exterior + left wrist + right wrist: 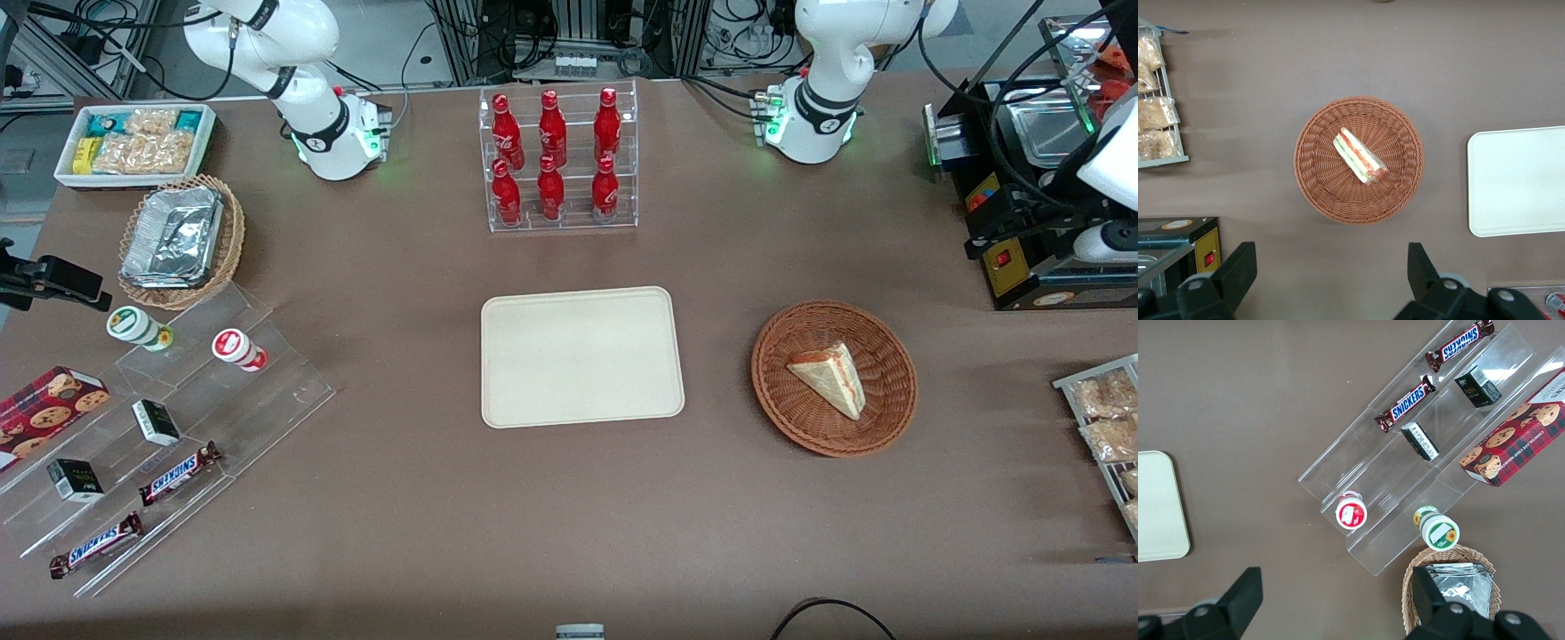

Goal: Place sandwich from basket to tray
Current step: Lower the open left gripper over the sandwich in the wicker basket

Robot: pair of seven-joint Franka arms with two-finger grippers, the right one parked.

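Note:
The sandwich (831, 378), a pale wedge with red and green filling, lies in the round reddish-brown basket (782, 420) toward the working arm's end of the table. The cream tray (582, 356) lies flat beside the basket, at the table's middle, with nothing on it. In the left wrist view the sandwich (1360, 156) lies in the middle of the basket (1318, 190) and part of the tray (1518, 180) shows. My left gripper (1330, 253) hangs open and empty high above the basket.
A clear rack of red bottles (556, 160) stands farther back than the tray. A black machine (1022, 222) and a wire rack of snack packets (1102, 418) flank the basket at the working arm's end. Clear shelves of snacks (178, 418) stand at the parked arm's end.

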